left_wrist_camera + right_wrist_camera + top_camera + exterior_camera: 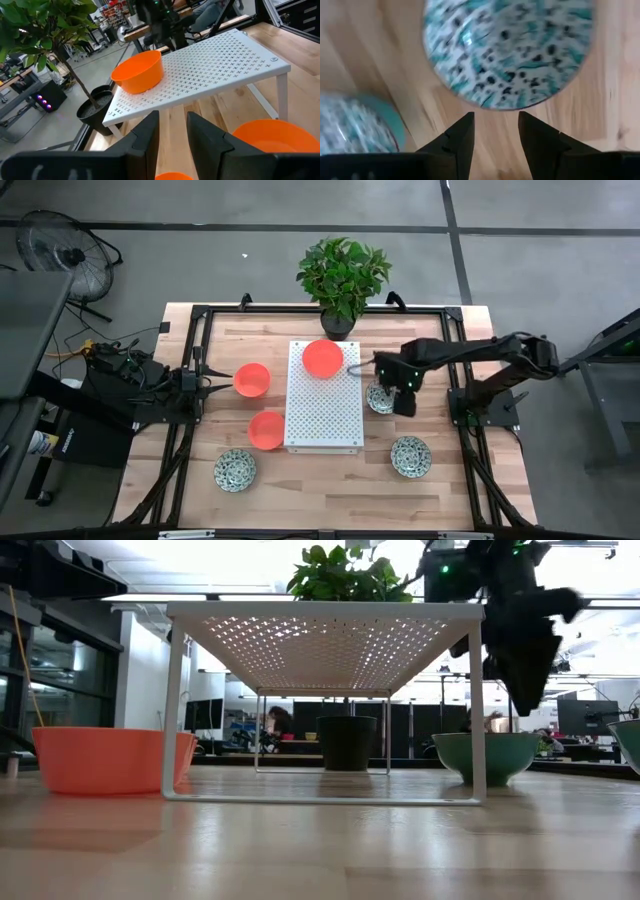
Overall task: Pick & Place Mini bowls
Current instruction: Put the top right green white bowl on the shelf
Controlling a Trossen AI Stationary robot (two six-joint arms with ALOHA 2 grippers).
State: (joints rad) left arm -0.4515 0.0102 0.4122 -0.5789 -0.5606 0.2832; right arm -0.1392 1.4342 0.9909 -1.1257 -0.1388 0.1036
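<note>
On the table: three orange bowls [252,379], three patterned bowls [410,456]

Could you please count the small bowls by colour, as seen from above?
Orange bowls: 3
Patterned white bowls: 3
Total: 6

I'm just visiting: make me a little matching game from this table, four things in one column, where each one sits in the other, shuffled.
Things:
1. orange bowl
2. plant pot
3. right gripper
4. left gripper

Places:
A. at the table's far edge, behind the white rack
B. beside a patterned bowl, right of the rack
C. on top of the rack
D. left of the rack, waiting

Pairs: 1-C, 2-A, 3-B, 4-D
</note>
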